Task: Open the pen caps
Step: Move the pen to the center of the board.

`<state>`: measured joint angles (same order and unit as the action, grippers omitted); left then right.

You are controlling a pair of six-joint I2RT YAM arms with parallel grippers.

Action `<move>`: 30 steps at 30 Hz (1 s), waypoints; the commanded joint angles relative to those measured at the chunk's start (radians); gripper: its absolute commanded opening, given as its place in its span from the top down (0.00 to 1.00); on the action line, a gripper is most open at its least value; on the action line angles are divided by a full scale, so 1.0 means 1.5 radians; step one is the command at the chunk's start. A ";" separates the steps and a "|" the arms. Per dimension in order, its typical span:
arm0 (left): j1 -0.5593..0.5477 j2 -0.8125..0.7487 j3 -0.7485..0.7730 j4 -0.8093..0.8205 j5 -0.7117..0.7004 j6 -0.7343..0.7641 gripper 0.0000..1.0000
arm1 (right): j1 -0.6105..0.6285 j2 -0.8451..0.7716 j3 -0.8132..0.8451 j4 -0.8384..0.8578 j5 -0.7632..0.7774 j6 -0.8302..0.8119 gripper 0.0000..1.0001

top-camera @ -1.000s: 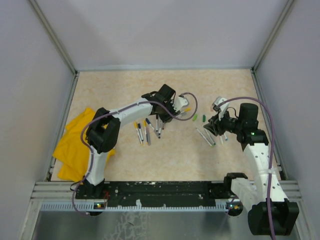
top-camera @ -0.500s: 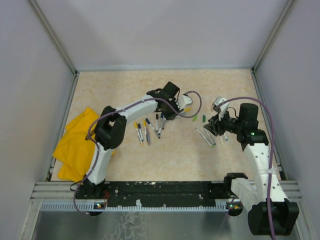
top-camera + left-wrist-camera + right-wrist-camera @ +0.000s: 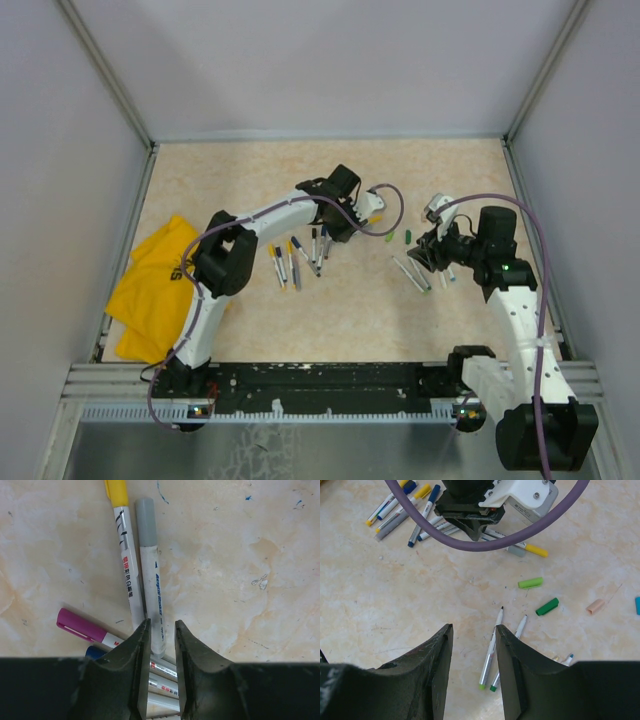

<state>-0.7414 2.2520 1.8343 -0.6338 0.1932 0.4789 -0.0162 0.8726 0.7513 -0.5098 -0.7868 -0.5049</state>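
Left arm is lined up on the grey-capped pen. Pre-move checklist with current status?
1. Barrel of the grey-capped pen sits inside the left gripper: ok.
2. Grip on that barrel is firm: cannot tell.
3. The grey cap is on and clear of the gripper: ok.
4. The yellow-capped pen is clear of the left gripper: not ok, it runs close alongside.
5. The right gripper is open and empty: ok.
6. It is positioned at the grey cap: not ok, it hangs apart, by the uncapped pens.

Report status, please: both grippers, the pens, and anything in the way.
Left gripper straddles grey-capped pen, grip unconfirmed. Right gripper open, empty, over two uncapped pens. Two green caps lie loose. Yellow-capped pen close beside target.
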 commanded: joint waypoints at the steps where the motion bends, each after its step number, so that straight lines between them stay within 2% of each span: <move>1: 0.002 0.016 0.021 -0.011 0.005 0.011 0.69 | -0.003 0.000 0.015 0.016 -0.005 -0.001 0.60; 17: -0.001 0.029 0.023 -0.023 -0.002 0.021 0.67 | -0.002 0.000 0.017 0.014 -0.006 -0.001 0.60; 23: -0.008 0.030 0.016 -0.041 -0.012 0.027 0.79 | -0.003 0.000 0.018 0.012 -0.007 -0.001 0.60; 30: -0.010 -0.030 -0.050 -0.035 -0.005 0.009 0.84 | -0.003 0.000 0.019 0.011 -0.008 -0.001 0.60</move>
<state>-0.7486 2.2696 1.8252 -0.6464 0.1734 0.4976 -0.0162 0.8726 0.7513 -0.5114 -0.7872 -0.5049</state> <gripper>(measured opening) 0.190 0.403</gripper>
